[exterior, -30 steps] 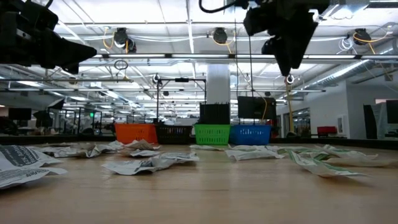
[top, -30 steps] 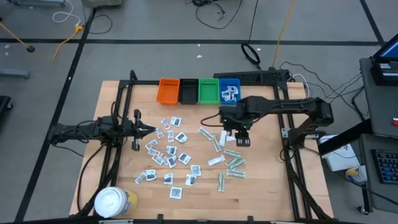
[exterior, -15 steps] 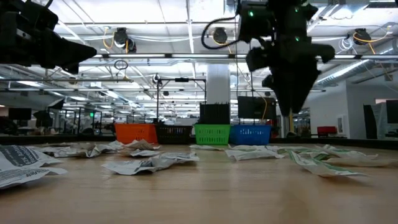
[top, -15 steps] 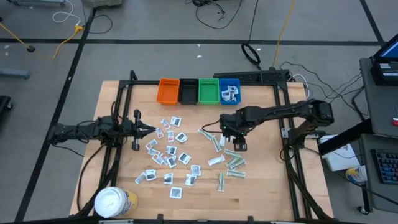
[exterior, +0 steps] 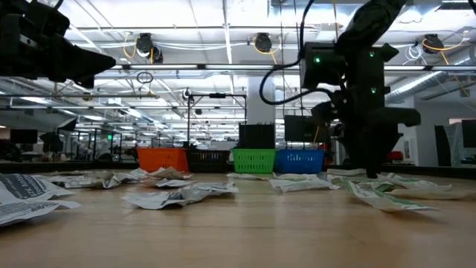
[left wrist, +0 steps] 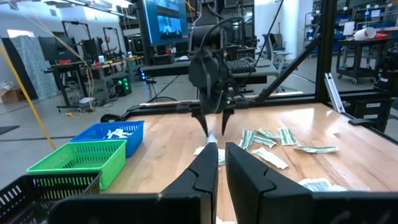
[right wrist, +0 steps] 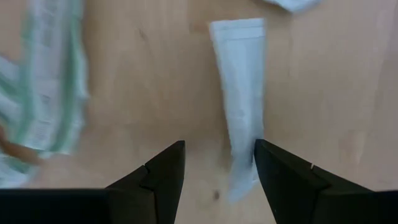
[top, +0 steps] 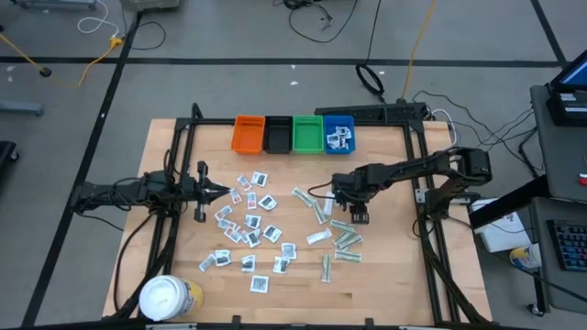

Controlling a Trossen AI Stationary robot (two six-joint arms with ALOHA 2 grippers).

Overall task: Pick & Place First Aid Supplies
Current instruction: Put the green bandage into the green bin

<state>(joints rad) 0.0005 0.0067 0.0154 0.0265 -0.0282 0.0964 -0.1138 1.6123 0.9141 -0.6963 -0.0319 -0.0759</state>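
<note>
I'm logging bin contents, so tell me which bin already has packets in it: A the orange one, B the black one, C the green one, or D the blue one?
D: in the high view the blue bin holds a few white packets, while the orange bin, black bin and green bin show none.

Four bins stand in a row at the far edge: one orange [top: 248, 134], one black [top: 277, 134], one green [top: 307, 134], one blue [top: 338, 134]. About twenty white square packets [top: 248, 223] lie left, roughly ten green-white strips [top: 344, 240] right, plus one yellow tub [top: 170, 297].
</note>
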